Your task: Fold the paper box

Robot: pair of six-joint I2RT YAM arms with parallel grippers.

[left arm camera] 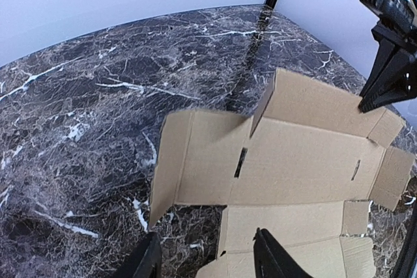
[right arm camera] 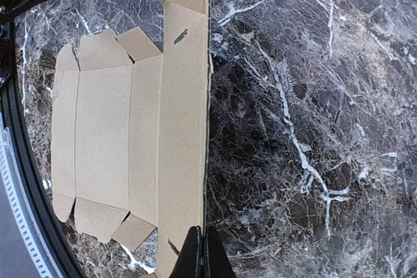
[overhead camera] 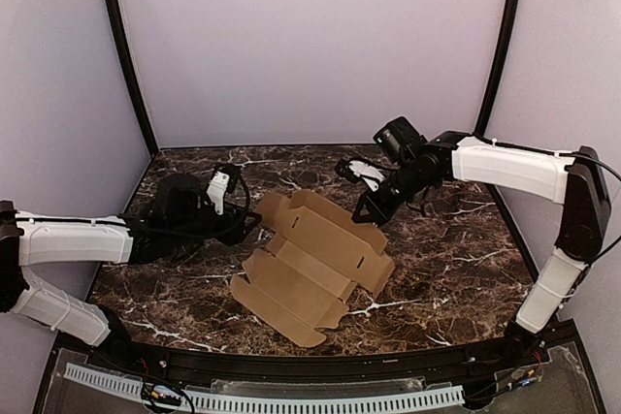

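Note:
The paper box (overhead camera: 310, 259) is a brown die-cut cardboard sheet lying mostly flat in the middle of the marble table. Its far long panel (left arm camera: 313, 105) stands tilted up. My right gripper (overhead camera: 367, 212) is shut on that panel's right end, and the thin edge (right arm camera: 208, 128) runs straight down into the closed fingers (right arm camera: 195, 255). My left gripper (left arm camera: 208, 258) is open just off the sheet's left end, near a raised side flap (left arm camera: 166, 167). Between its fingers (left arm camera: 270, 255) lie only marble and a corner of the sheet.
The dark marble table (overhead camera: 456, 269) is enclosed by pale purple walls with black corner posts (overhead camera: 126, 55). A black rail with a white perforated strip (overhead camera: 291, 399) runs along the near edge.

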